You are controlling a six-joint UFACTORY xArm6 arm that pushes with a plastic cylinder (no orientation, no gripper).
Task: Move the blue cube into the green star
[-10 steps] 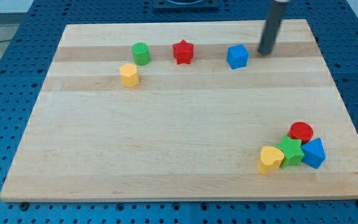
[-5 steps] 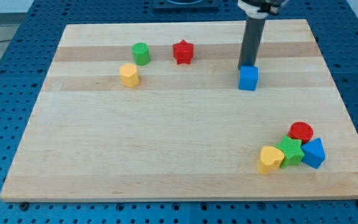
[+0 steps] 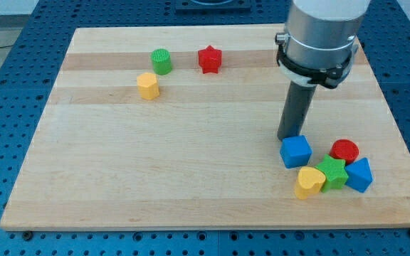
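my tip sits on the board right at the top-left edge of the blue cube, touching or all but touching it, which is where it needs to be to shove the cube down and toward the view's right; there is no pincer on this arm, only the bare rod, so nothing is gripped. the blue cube lies near the view's bottom right, just up and left of the green star, close but not quite against it as far as i can tell, with the yellow heart just below it. the star is hemmed in by the heart, a red cylinder and a second blue block of unclear shape. well apart, near the view's top left, stand a green cylinder, a red star and a yellow block. count: two blue, two red, two green, two yellow, eight blocks on the wooden board.
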